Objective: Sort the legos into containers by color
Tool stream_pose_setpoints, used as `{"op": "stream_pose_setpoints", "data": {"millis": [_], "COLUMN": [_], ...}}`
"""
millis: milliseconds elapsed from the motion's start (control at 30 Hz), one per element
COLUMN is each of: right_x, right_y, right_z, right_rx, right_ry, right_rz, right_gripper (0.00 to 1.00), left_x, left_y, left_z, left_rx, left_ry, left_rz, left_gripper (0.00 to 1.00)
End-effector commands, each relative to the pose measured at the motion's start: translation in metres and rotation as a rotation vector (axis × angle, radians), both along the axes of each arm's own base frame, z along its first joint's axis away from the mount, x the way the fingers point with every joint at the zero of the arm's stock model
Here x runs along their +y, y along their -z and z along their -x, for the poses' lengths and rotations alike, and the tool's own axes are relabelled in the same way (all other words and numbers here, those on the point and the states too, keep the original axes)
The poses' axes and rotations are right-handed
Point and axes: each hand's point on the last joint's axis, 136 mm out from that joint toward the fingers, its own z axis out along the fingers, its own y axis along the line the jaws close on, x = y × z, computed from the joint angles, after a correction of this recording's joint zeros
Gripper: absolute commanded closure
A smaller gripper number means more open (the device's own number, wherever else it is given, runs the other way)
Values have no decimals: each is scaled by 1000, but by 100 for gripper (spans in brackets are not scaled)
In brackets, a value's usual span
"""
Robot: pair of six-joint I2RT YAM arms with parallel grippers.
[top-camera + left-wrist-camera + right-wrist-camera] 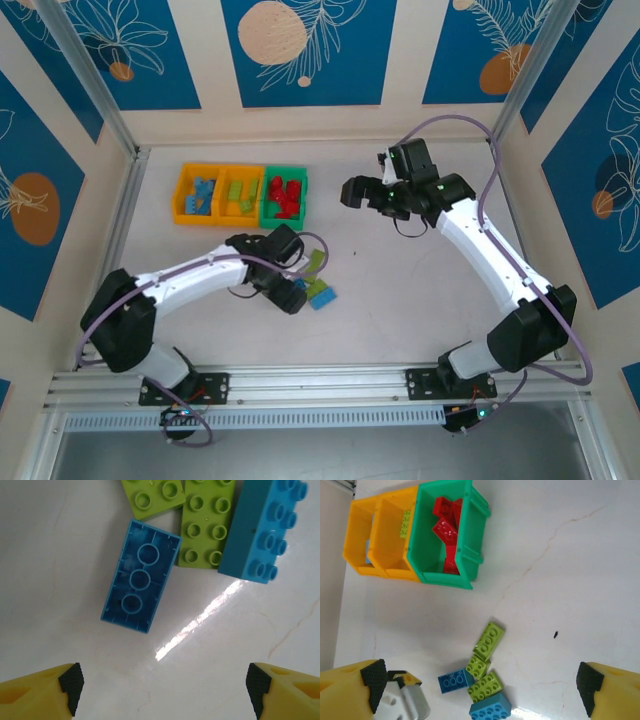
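Observation:
Several loose legos lie in a cluster (318, 285) on the white table: an upturned blue brick (140, 575), three lime bricks (207, 522) and a studs-up blue brick (262, 530). My left gripper (164, 690) hovers just short of the upturned blue brick, open, with bare table between its fingers (70, 682). In the top view the left gripper (293, 290) sits at the cluster's left edge. My right gripper (365, 180) hangs high to the right of the containers, open and empty. From there the right gripper (481, 687) looks down on the lime bricks (489, 640).
The containers stand in a row at the back left: a yellow bin (197, 195) with blue bricks, a yellow bin (240, 195) with lime ones, and a green bin (285, 197) with red bricks (445, 525). Metal frame rails (120, 215) edge the table.

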Motion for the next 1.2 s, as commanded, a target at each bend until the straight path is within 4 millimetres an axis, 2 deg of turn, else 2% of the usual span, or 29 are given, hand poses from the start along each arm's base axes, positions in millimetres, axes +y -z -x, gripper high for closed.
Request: {"op": "stream_pose_setpoints", "data": {"millis": [0, 300, 400, 533, 633, 700, 867, 1033, 1167], "right_x": [0, -2, -2, -1, 0, 1, 8, 13, 18], "right_y": [-8, -7, -7, -6, -8, -10, -22, -25, -31], "right_z": [7, 5, 7, 12, 13, 14, 17, 19, 23], "right_rx": [3, 20, 27, 39, 36, 36, 15, 16, 12], "right_ry": [-2, -1, -7, -8, -9, -9, -29, -37, -49], "right_rz": [-49, -47, -46, -56, -67, -74, -91, -98, -110], "right_gripper": [0, 1, 0, 0, 0, 0, 0, 0, 0], "left_x": [-5, -16, -14, -12, -9, -6, 2, 11, 30], "left_y": [3, 38, 44, 48, 46, 41, 14, -8, -39], "left_z": [-12, -26, -27, -25, -25, -25, -33, -41, -62], "left_rx": [-23, 3, 0, 1, -10, -20, -89, -129, -191], "left_ry": [-3, 13, 13, 11, 4, -3, -38, -91, -210], "left_rz": [-41, -90, -100, -102, -105, -102, -72, -26, 51], "left_gripper": [17, 45, 54, 60, 72, 77, 77, 77, 75]}}
